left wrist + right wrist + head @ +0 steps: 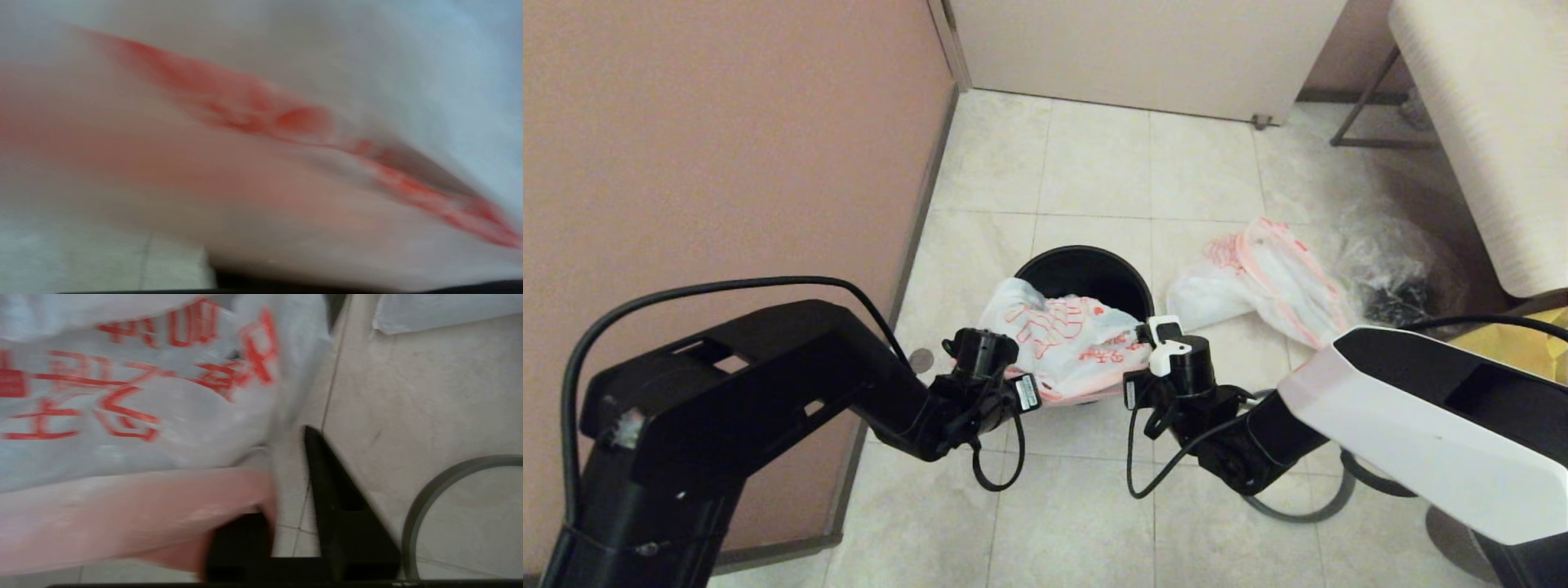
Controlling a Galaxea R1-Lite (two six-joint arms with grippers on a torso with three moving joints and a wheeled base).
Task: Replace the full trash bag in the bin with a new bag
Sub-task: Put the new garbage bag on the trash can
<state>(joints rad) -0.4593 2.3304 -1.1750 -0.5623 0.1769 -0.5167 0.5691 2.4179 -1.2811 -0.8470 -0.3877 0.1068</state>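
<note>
The black bin point(1094, 273) stands on the tiled floor, its far half showing dark. The new bag point(1062, 339), white with orange-red lettering, lies crumpled over the bin's near rim. My left gripper point(1013, 384) is at the bag's near left edge; in the left wrist view the new bag point(261, 134) fills most of the picture. My right gripper point(286, 477) is at the bag's near right corner and stands open, floor showing in the gap. The bag's orange edge point(163, 506) lies over one finger. The full trash bag point(1262, 278) lies on the floor right of the bin.
A grey hoop point(425, 502) lies on the floor beside my right gripper. A clear crinkled bag with black contents point(1401, 273) and a yellow bag point(1531, 343) sit at the right. A pink wall point(727, 147) runs close on the left, and a bench point(1494, 122) stands at far right.
</note>
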